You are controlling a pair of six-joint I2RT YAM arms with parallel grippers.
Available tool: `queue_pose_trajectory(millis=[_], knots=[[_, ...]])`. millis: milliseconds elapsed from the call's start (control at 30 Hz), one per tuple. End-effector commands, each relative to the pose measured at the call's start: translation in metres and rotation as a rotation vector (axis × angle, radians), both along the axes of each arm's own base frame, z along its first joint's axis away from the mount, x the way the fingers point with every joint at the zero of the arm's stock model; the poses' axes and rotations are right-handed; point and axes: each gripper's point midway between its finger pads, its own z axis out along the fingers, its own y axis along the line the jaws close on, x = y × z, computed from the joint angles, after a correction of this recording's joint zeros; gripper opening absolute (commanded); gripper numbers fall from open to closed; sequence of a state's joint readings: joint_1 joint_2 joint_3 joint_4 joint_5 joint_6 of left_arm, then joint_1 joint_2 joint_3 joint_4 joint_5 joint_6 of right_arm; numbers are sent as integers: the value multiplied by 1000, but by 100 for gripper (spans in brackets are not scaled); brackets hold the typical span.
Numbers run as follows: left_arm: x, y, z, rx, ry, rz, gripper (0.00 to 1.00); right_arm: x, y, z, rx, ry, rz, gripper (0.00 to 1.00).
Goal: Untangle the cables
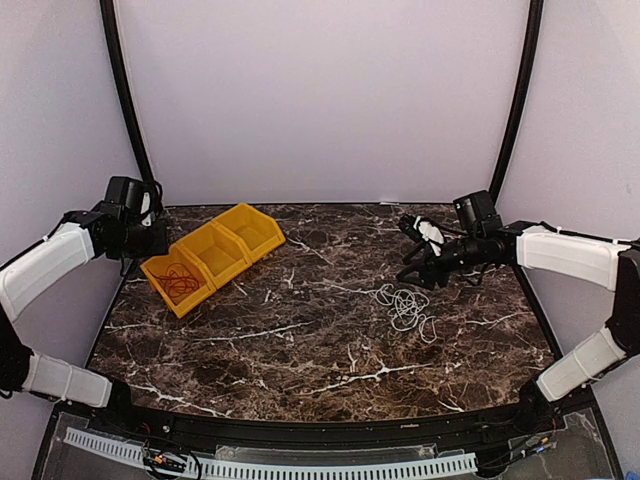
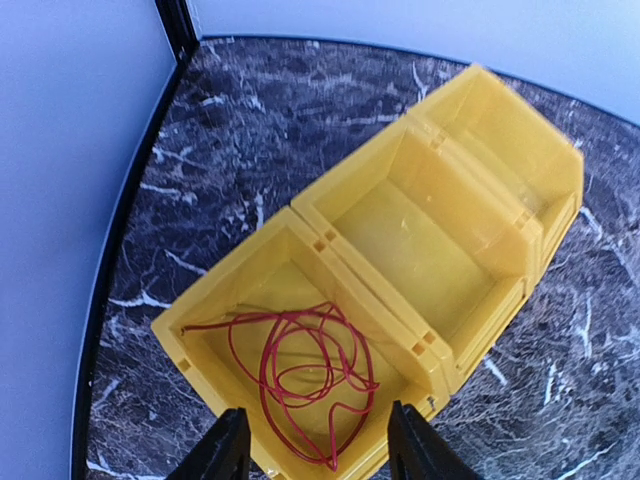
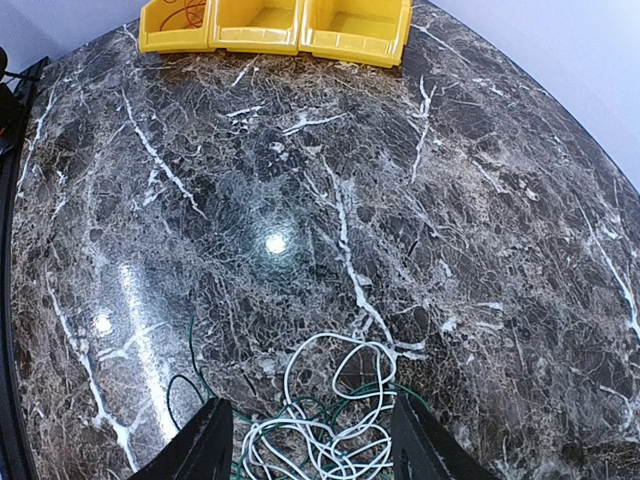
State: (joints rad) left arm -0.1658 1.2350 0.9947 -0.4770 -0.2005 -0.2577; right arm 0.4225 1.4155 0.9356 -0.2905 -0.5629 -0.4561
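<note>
**Red cable in the end bin, white and green looped together to the right**

My left gripper hangs over the left end of the yellow bins, fingers apart and clamped on nothing. The red cable lies loosely coiled inside that end compartment. Well to the right of the bins, on the marble table, the white cable lies in loose loops with a thin green cable running through it. My right gripper hovers over that pile, fingers spread, gripping nothing.
</note>
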Motion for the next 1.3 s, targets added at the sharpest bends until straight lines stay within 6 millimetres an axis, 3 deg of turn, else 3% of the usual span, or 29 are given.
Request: queue_pose_trajectory(millis=[0, 67, 167, 300, 600, 867, 1033, 1267], knots=[[-14, 10, 39, 41, -53, 6, 50, 4, -1, -1, -7, -9, -1, 56], [-14, 1, 56, 4, -106, -40, 50, 4, -1, -1, -7, -12, 0, 56], [-16, -33, 78, -131, -205, -192, 50, 4, -1, -2, -11, -11, 0, 56], [-23, -65, 82, -248, -242, -317, 49, 5, -2, -3, -16, -10, -4, 56], [-42, -145, 42, -278, -148, -540, 46, 4, -14, -12, -127, 0, -1, 55], [-58, -218, 22, -441, -189, -693, 43, -8, -23, -59, -246, 189, 10, 55], [-82, -269, 3, -436, -138, -815, 44, -14, -33, -63, -275, 165, -16, 56], [-96, -333, -32, -460, -52, -917, 44, -21, -32, -59, -236, 137, -12, 56]])
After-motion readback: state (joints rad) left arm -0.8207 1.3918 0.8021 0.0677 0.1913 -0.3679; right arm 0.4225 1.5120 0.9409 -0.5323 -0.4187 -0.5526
